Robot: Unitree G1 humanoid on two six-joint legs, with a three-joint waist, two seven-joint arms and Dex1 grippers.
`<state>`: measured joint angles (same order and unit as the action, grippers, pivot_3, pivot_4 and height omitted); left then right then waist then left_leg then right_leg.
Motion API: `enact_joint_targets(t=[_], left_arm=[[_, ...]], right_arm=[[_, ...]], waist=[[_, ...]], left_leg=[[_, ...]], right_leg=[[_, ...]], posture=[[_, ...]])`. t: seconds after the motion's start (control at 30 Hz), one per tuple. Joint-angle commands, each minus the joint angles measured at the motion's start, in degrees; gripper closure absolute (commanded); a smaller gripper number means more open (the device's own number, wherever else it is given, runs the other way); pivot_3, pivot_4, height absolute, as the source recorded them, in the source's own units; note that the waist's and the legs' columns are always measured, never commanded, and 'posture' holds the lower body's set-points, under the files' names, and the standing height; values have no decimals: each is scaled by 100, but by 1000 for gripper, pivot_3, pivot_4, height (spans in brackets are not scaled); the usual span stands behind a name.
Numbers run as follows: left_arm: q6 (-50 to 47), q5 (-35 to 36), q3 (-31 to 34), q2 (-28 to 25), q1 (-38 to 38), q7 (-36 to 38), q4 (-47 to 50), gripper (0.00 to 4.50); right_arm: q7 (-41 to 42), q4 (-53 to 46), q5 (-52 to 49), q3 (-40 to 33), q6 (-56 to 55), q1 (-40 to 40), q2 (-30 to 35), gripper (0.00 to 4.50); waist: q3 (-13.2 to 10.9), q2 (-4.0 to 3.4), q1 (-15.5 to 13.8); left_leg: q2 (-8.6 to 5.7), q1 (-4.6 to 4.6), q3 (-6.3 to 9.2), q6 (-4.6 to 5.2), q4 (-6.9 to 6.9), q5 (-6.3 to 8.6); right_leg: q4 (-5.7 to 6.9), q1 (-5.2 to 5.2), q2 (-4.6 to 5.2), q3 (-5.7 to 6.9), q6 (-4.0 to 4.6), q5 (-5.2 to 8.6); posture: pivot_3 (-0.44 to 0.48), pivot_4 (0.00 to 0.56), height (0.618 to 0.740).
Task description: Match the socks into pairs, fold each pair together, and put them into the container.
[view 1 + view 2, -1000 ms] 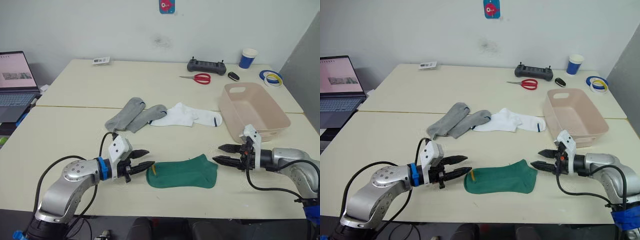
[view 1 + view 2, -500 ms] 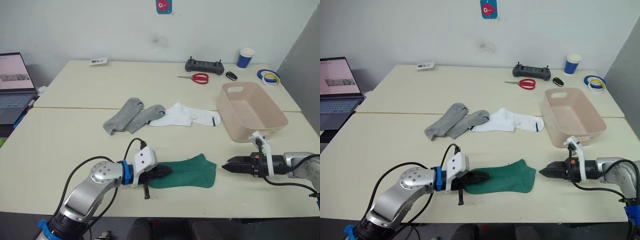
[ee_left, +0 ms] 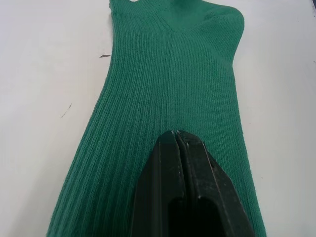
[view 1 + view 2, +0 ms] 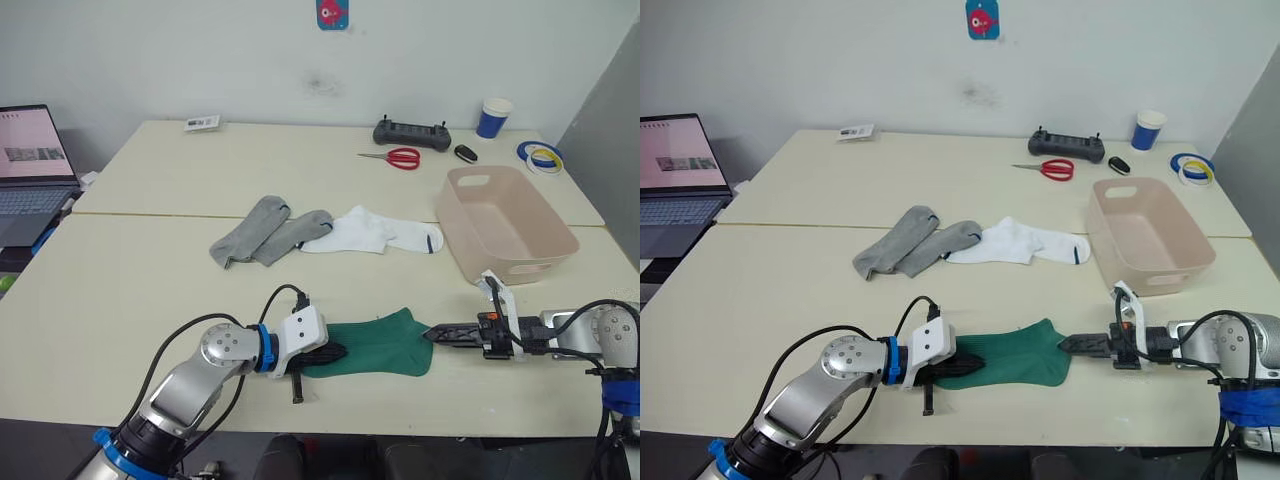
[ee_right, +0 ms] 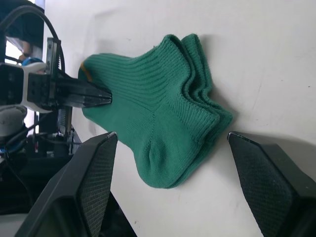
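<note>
Left hand (image 4: pixel 335 351) presses down on the green socks (image 4: pixel 378 343); right hand (image 4: pixel 1070 345) spread at the cuff and heel end — fold evenly.

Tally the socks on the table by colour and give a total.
Green socks: 2, stacked as one pair
Grey socks: 2
White socks: 2, lying overlapped
Total: 6

The two head views look forward and down over the whole table (image 4: pixel 150 250). Each wrist view sits close above the green socks (image 3: pixel 168 98), facing inward from opposite ends.
</note>
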<state>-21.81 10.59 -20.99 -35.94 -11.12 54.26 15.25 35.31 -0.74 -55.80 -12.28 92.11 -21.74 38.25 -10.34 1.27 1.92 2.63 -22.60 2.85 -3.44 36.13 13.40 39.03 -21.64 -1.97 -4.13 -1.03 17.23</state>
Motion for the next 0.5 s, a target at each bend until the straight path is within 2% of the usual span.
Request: enact_joint_targets(t=[0.03, 0.3, 0.5], left_arm=[[-30, -130, -102, 52, 38, -13, -90, 4460], [-48, -125, -46, 49, 89, 22, -51, 4460], [-16, -142, -40, 38, 66, 46, -93, 4460]], right_arm=[[-608, 289, -82, -24, 39, -68, -328, 657], [-1207, 519, -586, -212, 39, -236, -995, 657], [-992, 304, -635, -230, 39, -223, -1076, 657]], waist=[[13, 11, 24], [28, 18, 136], [27, 17, 137]], left_leg=[[1, 8, 0, 0, 0, 0], [7, 21, 2, 1, -6, 1], [8, 18, 2, 1, -7, 1]], right_leg=[[0, 7, 0, -1, -1, -1], [-1, 19, -8, -2, 2, 1], [-1, 14, -9, -2, 4, 2]], posture=[[0, 150, 740], [0, 150, 740], [0, 150, 740]])
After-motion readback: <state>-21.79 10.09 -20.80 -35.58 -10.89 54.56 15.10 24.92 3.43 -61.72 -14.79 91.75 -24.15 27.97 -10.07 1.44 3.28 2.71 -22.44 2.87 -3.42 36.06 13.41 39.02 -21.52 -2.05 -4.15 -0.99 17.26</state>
